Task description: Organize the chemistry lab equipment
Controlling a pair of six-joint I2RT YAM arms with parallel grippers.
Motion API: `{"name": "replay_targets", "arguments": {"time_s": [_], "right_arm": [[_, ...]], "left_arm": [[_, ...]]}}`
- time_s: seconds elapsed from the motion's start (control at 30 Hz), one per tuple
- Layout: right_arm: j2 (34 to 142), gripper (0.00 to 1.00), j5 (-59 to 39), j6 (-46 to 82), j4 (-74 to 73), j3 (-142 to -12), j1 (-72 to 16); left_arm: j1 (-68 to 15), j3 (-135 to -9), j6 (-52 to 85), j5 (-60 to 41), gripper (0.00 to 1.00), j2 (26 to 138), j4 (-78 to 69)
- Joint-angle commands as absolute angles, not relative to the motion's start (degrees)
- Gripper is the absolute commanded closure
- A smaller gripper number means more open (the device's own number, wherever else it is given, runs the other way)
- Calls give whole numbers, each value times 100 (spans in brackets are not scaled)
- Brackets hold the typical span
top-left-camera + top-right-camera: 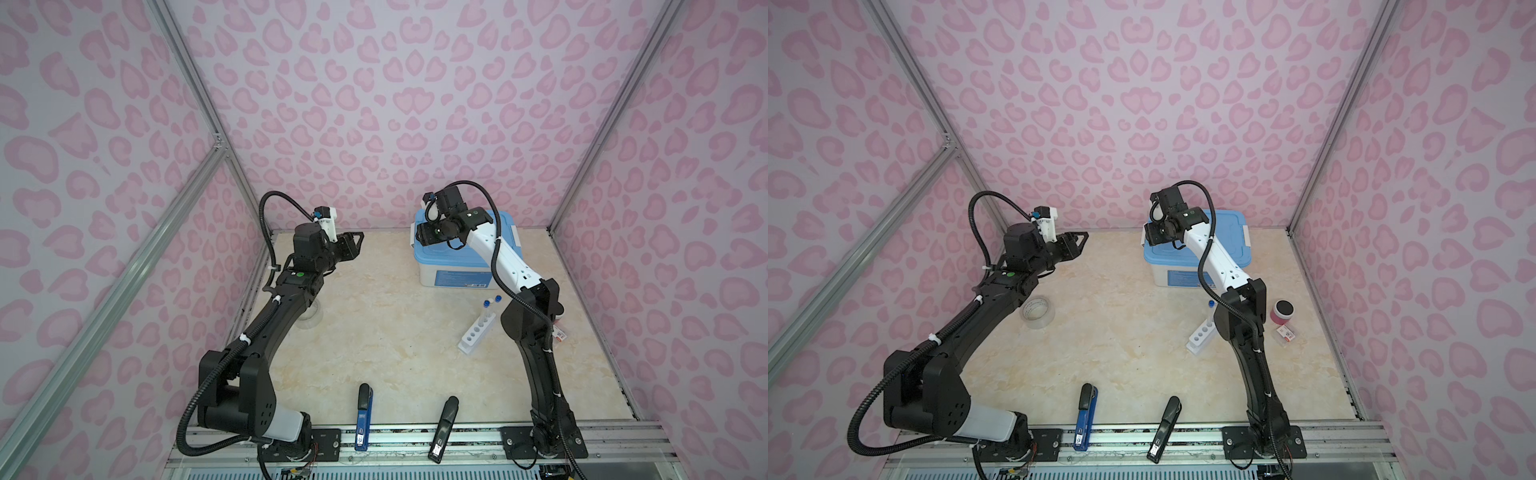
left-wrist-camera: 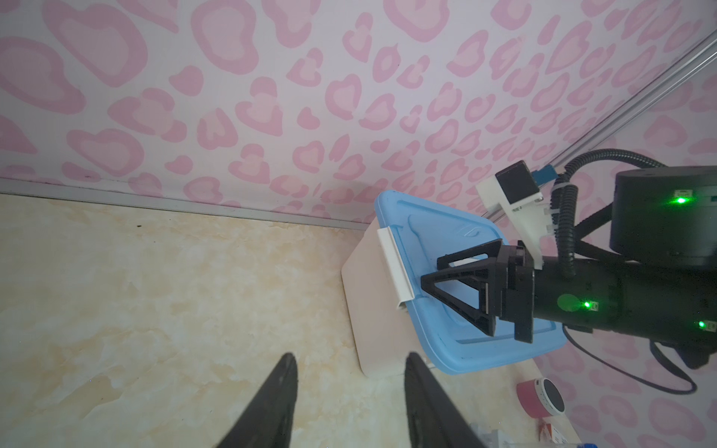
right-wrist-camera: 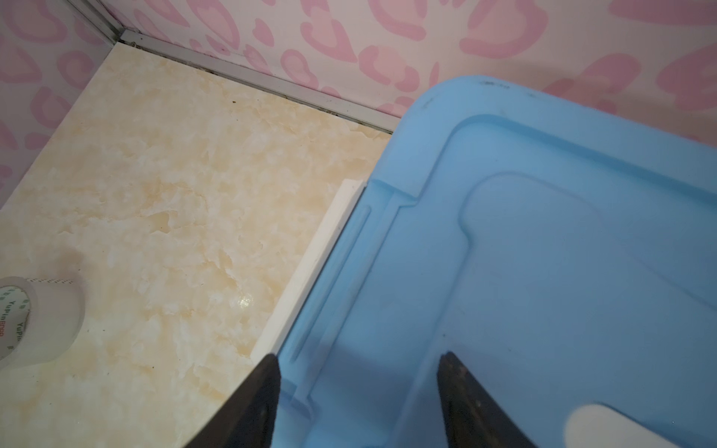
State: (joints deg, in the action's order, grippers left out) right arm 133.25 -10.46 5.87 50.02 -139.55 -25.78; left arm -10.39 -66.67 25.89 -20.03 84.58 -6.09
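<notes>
White holed rack (image 1: pixel 477 332) with capped test tubes (image 1: pixel 485 311) upright, right gripper (image 3: pixel 357 391) spread empty over blue lid (image 3: pixel 582 252), left gripper (image 2: pixel 349 399) half-parted, empty

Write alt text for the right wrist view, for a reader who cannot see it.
The open, empty right gripper is above the edge of a blue box lid, near its white side latch. Beside the box, a roll of clear tape sits on the beige marbled table, with a pink-patterned wall behind.
</notes>
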Motion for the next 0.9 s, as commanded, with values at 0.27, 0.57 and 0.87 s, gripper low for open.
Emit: {"name": "replay_targets", "arguments": {"time_s": [0.27,0.57,0.87], "right_arm": [[13947,32,-76,953,5379,-14552,-2833],[14001,50,191,1043,5337,-14495,-2867],[13960,60,53,1283,5214,-14279,-2844]], "left_arm": [[-867,-6680,2639,-2365,53,8489,-870],[-738,-6574,2665,-2455,53,8437,-907],[-729,-6609,2669,-2486,53,8455,-900]]}}
